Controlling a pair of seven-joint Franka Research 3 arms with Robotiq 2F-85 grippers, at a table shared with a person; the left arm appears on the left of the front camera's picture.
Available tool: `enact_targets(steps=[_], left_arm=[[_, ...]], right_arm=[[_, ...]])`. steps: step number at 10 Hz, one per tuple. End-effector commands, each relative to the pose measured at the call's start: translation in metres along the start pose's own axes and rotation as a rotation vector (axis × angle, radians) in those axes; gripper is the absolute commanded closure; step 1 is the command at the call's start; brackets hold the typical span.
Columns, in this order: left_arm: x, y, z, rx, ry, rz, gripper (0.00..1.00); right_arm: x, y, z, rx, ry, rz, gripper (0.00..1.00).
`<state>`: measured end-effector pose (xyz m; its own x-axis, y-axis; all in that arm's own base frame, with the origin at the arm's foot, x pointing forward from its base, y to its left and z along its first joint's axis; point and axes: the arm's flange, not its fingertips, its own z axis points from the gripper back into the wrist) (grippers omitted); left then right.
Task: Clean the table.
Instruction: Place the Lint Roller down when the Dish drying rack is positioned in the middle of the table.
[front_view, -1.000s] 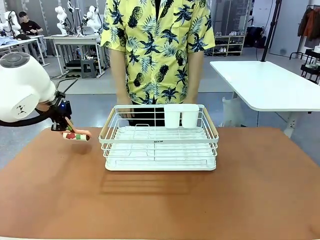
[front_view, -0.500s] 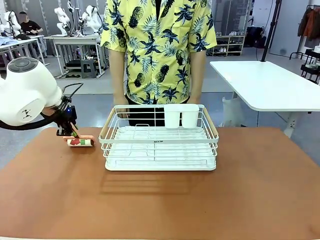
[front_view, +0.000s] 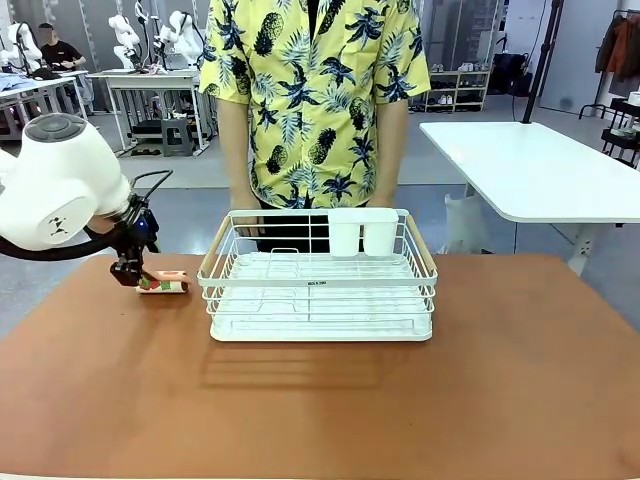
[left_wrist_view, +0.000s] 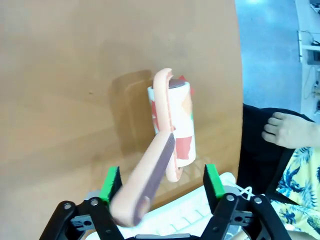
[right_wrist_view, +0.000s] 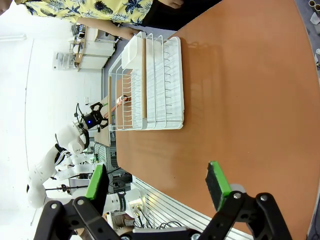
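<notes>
A lint roller (front_view: 165, 284) with a pink handle and a red, green and cream patterned roll lies on the reddish-brown table (front_view: 320, 410), left of the white rack. In the left wrist view its roll (left_wrist_view: 176, 122) rests on the table (left_wrist_view: 60, 75) and its pink handle (left_wrist_view: 145, 185) runs back between my left gripper's jaws. My left gripper (left_wrist_view: 162, 181) is open, its green pads wide apart on either side of the handle; in the front view the left gripper (front_view: 128, 272) hangs just left of the roller. My right gripper (right_wrist_view: 156, 185) is open and holds nothing, high over the table (right_wrist_view: 240, 100).
A white wire dish rack (front_view: 320, 300) with wooden handles and a white cup holder stands mid-table, also in the right wrist view (right_wrist_view: 150, 85). A person in a yellow patterned shirt (front_view: 315, 100) stands behind it, one hand (left_wrist_view: 285, 130) near the table edge. A white table (front_view: 540, 170) stands at the back right.
The lint roller came down from just above the table and now rests on it, slightly further right. My left gripper went from shut on its handle to open.
</notes>
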<state>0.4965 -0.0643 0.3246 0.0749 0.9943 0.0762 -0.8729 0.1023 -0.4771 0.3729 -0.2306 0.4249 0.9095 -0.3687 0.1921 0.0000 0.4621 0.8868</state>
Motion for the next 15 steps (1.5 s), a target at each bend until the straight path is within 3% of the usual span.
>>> enact_targets(steps=[1,2,4,7,15], left_arm=[[0.000,0.007,0.035,0.108,-0.013,0.045,0.09],[0.001,0.008,0.046,0.172,-0.057,0.072,0.00],[0.005,0.005,0.074,0.296,-0.088,0.121,0.00],[0.009,0.001,0.106,0.313,-0.086,0.142,0.00],[0.006,0.007,0.099,0.303,-0.094,0.141,0.00]], right_arm=[[-0.002,0.002,0.002,0.004,0.008,0.014,0.00],[-0.002,0.002,0.002,0.004,0.008,0.014,0.00],[-0.002,0.002,0.002,0.004,0.008,0.014,0.00],[-0.002,0.002,0.002,0.004,0.008,0.014,0.00],[-0.002,0.002,0.002,0.004,0.008,0.014,0.00]])
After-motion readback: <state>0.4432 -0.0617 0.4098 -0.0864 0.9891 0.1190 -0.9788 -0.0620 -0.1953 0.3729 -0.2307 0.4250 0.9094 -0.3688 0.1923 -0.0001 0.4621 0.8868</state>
